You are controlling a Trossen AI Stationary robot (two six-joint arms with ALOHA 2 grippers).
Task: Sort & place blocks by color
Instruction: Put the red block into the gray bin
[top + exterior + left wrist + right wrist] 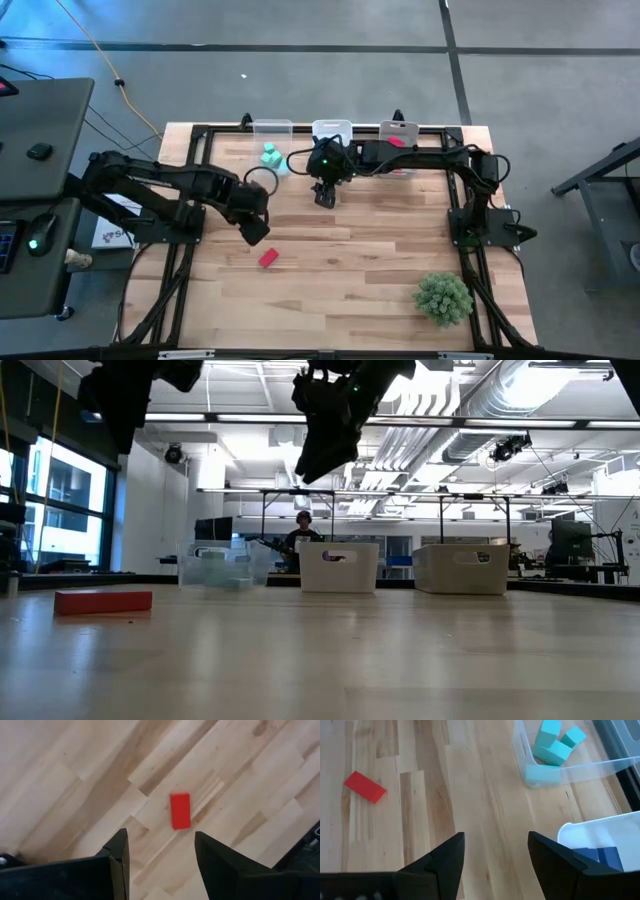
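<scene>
While both hands gape empty, left hand [159, 857] hovers above the red block [180, 810], seemingly light and rigid, best pinched across its narrow sides.

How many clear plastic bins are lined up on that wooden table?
1, in a row of 3 along the far edge: the left bin with teal blocks; the middle bin and the right bin are white. The arms partly cover them.

Overhead, table-level and both wrist views all share the red block [268, 258].
</scene>
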